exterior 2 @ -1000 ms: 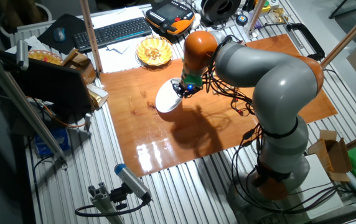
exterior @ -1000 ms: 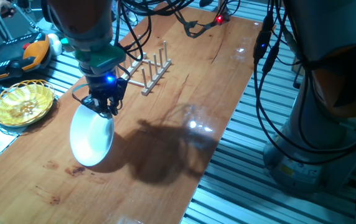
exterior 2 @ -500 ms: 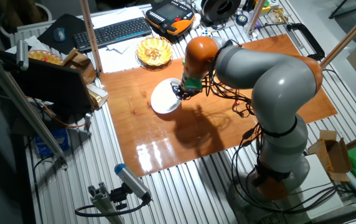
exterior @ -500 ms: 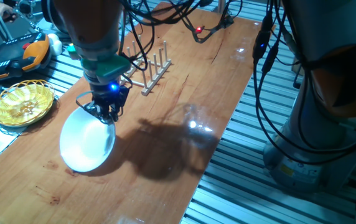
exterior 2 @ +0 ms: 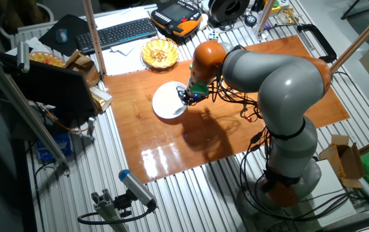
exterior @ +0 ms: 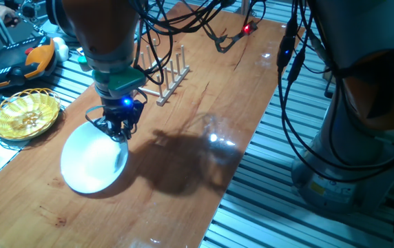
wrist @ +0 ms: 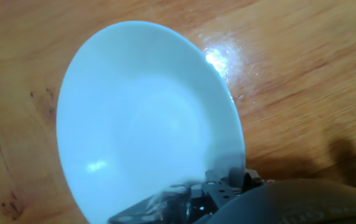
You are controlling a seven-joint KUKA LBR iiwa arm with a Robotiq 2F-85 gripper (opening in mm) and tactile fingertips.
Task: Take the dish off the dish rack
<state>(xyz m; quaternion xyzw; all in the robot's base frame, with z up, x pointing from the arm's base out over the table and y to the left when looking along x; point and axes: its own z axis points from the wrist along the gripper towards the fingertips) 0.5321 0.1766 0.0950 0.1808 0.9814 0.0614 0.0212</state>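
The gripper fingertips are blurred and cropped in the hand view, and part of the dish rack sits hidden behind the arm.

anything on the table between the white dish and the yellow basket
Nothing. In one fixed view only bare wood tabletop separates the dish from the yellow basket, which sits at the table's edge. The pincer grips the dish's opposite rim.

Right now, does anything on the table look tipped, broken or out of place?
Nothing looks damaged. The plain white round plate is off the small light-wood peg rack, held tilted above the wooden table, with the end effector at its rim.
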